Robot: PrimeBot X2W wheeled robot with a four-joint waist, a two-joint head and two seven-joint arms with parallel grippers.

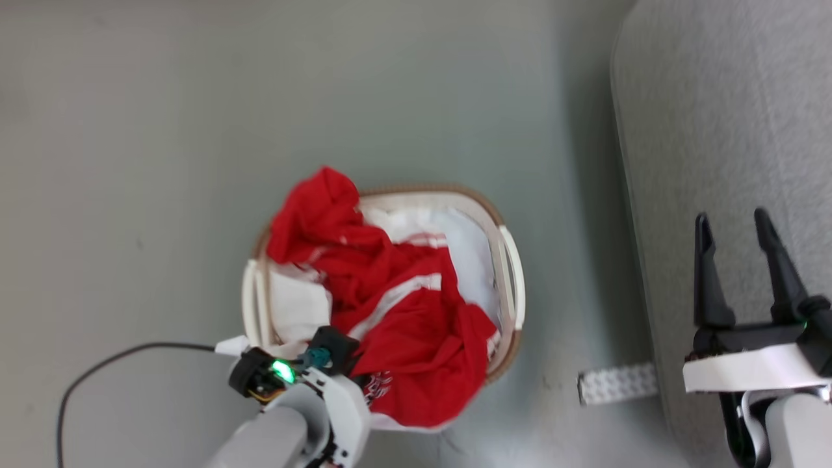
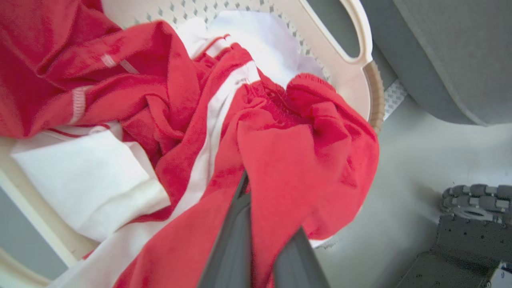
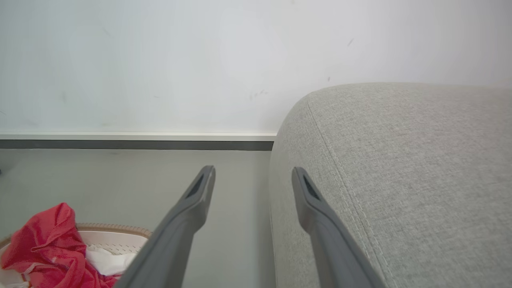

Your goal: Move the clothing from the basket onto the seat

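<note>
Quick headcount from my end: one red jersey (image 1: 403, 325), one cream laundry basket (image 1: 429, 190) with two side handles (image 1: 512, 273), and one grey sofa (image 1: 734, 130). White cloth (image 1: 296, 305) shows in the basket in two patches, and I can't tell from here if that's one piece or two. There's one black cable (image 1: 97, 370) on the left gripper's wrist and one white perforated strip (image 1: 617, 383) on the floor. Two grippers, the left gripper (image 2: 268, 216) and the right gripper (image 1: 730, 218), with two dark fingers (image 3: 192, 208) apiece.

Red soft-fabric jersey with white stripes (image 1: 416, 325), print (image 1: 377, 387): black-and-white marks, too blurred to read.
Other readable text: none.
</note>
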